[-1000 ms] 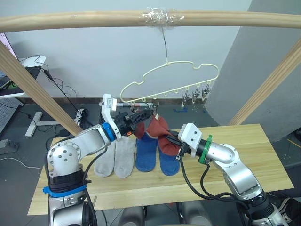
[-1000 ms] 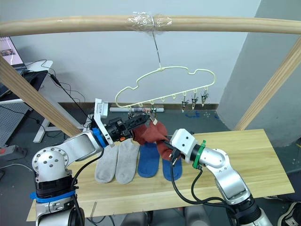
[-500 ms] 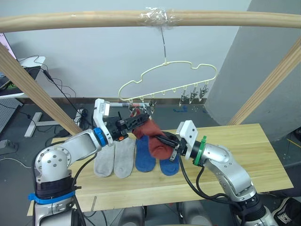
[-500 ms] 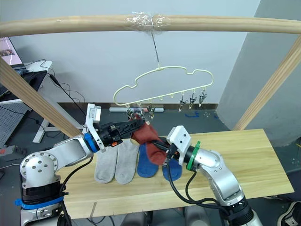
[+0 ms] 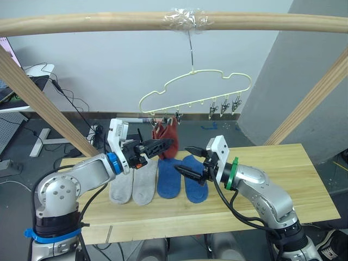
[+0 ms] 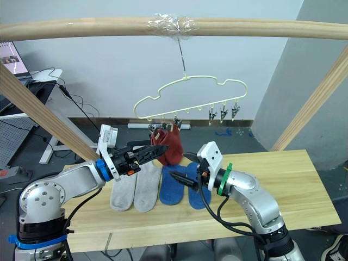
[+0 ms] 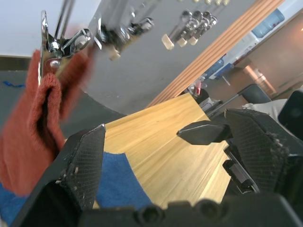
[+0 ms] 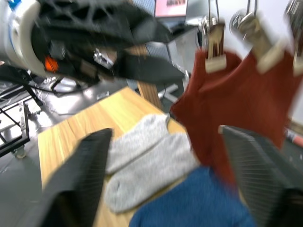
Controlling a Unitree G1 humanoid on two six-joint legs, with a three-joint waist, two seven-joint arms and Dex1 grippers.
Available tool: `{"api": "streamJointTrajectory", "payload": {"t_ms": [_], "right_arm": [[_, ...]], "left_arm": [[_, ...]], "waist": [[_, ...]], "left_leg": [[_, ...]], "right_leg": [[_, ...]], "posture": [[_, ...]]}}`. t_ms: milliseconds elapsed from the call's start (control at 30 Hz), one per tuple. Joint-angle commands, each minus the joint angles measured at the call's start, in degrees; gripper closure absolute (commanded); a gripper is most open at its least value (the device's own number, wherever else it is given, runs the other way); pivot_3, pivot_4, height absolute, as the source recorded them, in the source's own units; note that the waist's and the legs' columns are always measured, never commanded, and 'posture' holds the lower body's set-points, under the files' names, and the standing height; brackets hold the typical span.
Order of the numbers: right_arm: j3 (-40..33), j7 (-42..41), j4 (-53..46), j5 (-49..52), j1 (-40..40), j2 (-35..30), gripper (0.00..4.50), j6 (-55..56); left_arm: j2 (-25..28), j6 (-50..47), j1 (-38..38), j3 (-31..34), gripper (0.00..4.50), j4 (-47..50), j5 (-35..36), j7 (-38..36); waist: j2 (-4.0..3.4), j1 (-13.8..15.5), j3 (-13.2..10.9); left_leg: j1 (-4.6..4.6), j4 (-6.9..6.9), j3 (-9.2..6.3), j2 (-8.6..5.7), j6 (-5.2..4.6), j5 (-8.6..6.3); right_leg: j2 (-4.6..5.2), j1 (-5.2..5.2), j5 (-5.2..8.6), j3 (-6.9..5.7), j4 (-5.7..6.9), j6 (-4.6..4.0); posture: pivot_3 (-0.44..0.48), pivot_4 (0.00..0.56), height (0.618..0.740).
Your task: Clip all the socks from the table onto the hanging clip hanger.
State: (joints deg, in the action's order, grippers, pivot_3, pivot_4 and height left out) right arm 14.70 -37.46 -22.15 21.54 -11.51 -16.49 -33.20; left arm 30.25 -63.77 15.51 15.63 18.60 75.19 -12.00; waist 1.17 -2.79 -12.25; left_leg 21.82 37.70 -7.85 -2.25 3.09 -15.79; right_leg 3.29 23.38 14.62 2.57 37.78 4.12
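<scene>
Two rust red socks (image 5: 165, 134) hang bunched from the leftmost clips of the pale yellow clip hanger (image 5: 202, 87), which hangs from the wooden pole. On the table (image 5: 288, 179) two light grey socks (image 5: 133, 184) lie beside two blue socks (image 5: 182, 184). My left gripper (image 5: 162, 147) is open just left of and below the red socks, touching nothing. The right gripper (image 5: 181, 159) stands open over the blue socks, a little right of the red socks and apart from them. In the right wrist view the red socks (image 8: 236, 104) hang from the clips (image 8: 215, 33).
Three free clips (image 5: 224, 106) hang at the hanger's right end. A slanted wooden pole (image 5: 46, 103) stands at the left and another (image 5: 310, 100) at the right. The table's right half is bare wood.
The right gripper has opened, let go of the red sock and barely moved. The left gripper has opened and pulled away from the clip. The red socks now hang by themselves.
</scene>
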Motion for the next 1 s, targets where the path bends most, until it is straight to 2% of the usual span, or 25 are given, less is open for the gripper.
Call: {"api": "streamJointTrajectory", "payload": {"t_ms": [33, 167, 233, 300, 367, 500, 633, 767, 1000], "right_arm": [[-1.4, -0.3, -2.2, 1.0, 1.3, -1.3, 0.03, 0.5], [-3.0, 1.0, -3.5, -1.1, 2.8, -4.2, 0.03, 2.4], [-3.8, 1.7, -4.1, -1.8, 3.0, -5.0, 0.03, 3.0], [-5.4, 2.6, -5.4, -1.8, 3.4, -5.9, 0.03, 3.2], [-6.8, 3.1, -6.5, -1.6, 3.7, -6.5, 0.03, 3.0], [-10.1, 4.3, -8.9, -1.6, 4.5, -7.9, 0.00, 2.9], [-11.2, 5.0, -9.5, -1.5, 4.4, -8.1, 0.00, 2.9], [-11.4, 5.8, -9.6, -1.5, 3.3, -7.4, 0.00, 3.2], [-11.9, 4.3, -10.6, 0.6, 1.9, -7.1, 0.00, 3.7]], "left_arm": [[1.6, 0.9, -1.0, -0.8, 0.00, 3.9, -0.9, -2.1], [2.6, 7.6, -2.4, -6.6, 0.00, 8.5, -13.0, -4.4], [1.9, 11.0, -2.2, -8.7, 0.00, 9.3, -17.8, -4.8], [1.4, 17.2, -1.8, -13.3, 0.00, 10.2, -26.8, -4.8], [-0.7, 22.0, -1.3, -16.2, 0.00, 10.0, -32.4, -4.5], [-6.8, 31.4, -1.4, -22.2, 0.84, 8.7, -42.4, -4.0], [-11.8, 36.8, -1.2, -24.0, 2.07, 5.2, -49.2, -1.6], [-16.0, 41.5, -0.8, -25.2, 2.07, 2.2, -55.0, 0.1], [-20.3, 48.4, 0.5, -25.3, 2.07, -4.4, -62.3, 0.9]], "waist": [[0.00, 0.0, 0.0], [0.00, 0.0, 0.0], [0.00, 0.1, 0.0], [0.00, 0.3, 0.0], [0.00, 0.6, 0.0], [0.00, 0.8, 0.0], [0.00, 0.7, 0.0], [0.00, 0.7, 0.0], [0.01, 0.7, 0.0]], "left_leg": [[0.00, 0.00, 0.01, 0.00, 0.00, 0.00], [0.01, 0.00, 0.04, -0.01, 0.00, 0.00], [0.02, 0.00, 0.04, -0.01, 0.00, 0.00], [0.01, 0.00, 0.04, 0.00, 0.00, 0.00], [0.02, 0.00, 0.06, 0.00, 0.00, 0.00], [0.07, 0.00, 0.07, 0.00, 0.00, 0.00], [0.08, 0.00, 0.08, 0.01, -0.01, -0.01], [0.09, 0.02, 0.08, 0.00, -0.02, -0.01], [0.08, 0.03, 0.07, -0.01, -0.02, -0.01]], "right_leg": [[0.00, 0.00, 0.00, 0.01, -0.01, 0.00], [0.00, 0.00, 0.00, 0.02, -0.03, 0.00], [0.00, -0.01, 0.00, 0.02, -0.05, 0.00], [0.00, -0.02, 0.00, 0.01, -0.05, 0.00], [0.00, -0.02, 0.00, 0.02, -0.06, 0.00], [0.01, -0.03, 0.00, 0.03, -0.15, 0.00], [0.01, -0.03, 0.00, 0.03, -0.17, 0.01], [0.00, -0.03, 0.00, 0.01, -0.17, 0.01], [0.00, -0.05, -0.01, 0.00, -0.16, 0.01]], "posture": [[-0.048, 0.170, 0.740], [-0.053, 0.173, 0.740], [-0.053, 0.173, 0.740], [-0.053, 0.173, 0.740], [-0.059, 0.177, 0.740], [-0.072, 0.181, 0.740], [-0.088, 0.184, 0.740], [-0.094, 0.183, 0.740], [-0.100, 0.185, 0.740]]}}
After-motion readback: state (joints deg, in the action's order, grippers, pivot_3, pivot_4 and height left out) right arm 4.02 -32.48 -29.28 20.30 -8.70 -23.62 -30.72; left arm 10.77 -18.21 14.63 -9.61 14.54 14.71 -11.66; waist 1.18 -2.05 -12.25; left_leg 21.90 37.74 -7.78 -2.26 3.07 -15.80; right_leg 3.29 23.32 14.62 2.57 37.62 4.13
